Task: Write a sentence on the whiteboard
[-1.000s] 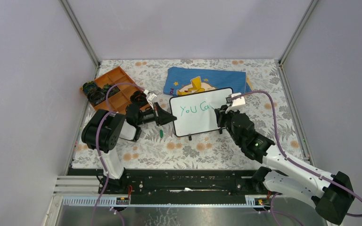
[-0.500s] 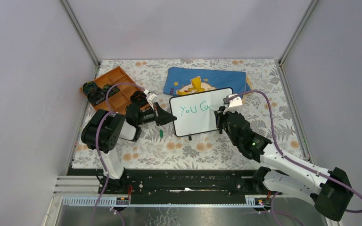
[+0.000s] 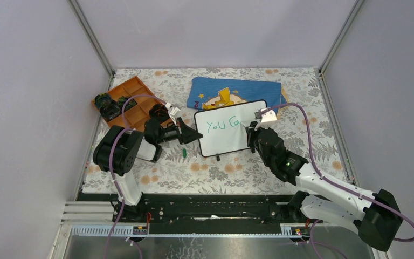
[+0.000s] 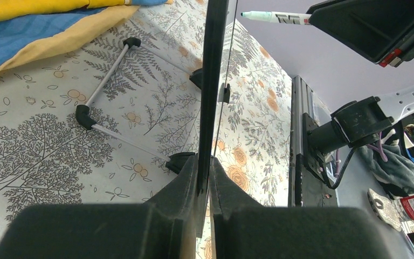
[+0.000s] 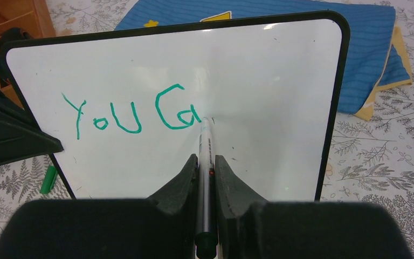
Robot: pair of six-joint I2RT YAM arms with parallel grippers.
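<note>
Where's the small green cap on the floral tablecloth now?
In the top view, the small green cap lies left of centre, just below the left gripper and left of the black-framed whiteboard.

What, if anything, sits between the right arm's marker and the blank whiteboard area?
Nothing visible. The white-barrelled marker in the right gripper points at the small black-framed whiteboard just right of green "YoU Ca"; the surface beyond is bare.
</note>
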